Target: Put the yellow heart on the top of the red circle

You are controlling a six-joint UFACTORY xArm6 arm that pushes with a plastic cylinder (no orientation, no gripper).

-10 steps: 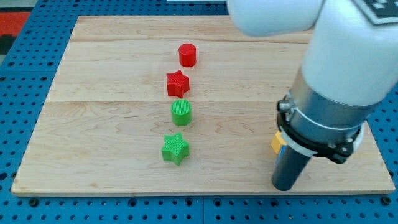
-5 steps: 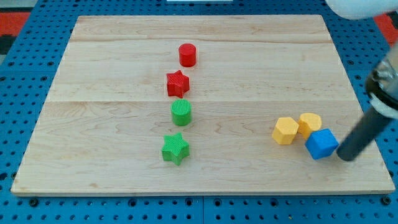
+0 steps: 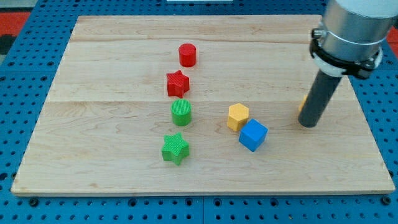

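Note:
The red circle [image 3: 187, 55] stands at the top of a column of blocks, left of the board's middle. A yellow block [image 3: 237, 116], six-sided in outline, lies right of the middle, with a blue cube [image 3: 253, 135] touching its lower right. A second yellow block [image 3: 302, 103] shows only as a sliver at the rod's left edge, so its shape cannot be made out. My tip [image 3: 307, 123] rests on the board at the right, right of the blue cube and just below that sliver.
Below the red circle stand a red star [image 3: 178, 83], a green circle [image 3: 181, 112] and a green star [image 3: 175, 149]. The wooden board [image 3: 93, 74] lies on a blue pegboard. The arm's white body fills the top right corner.
The six-sided yellow block and the blue cube have shifted left. The other yellow block has moved up and is now mostly behind the rod. My tip moved up and left.

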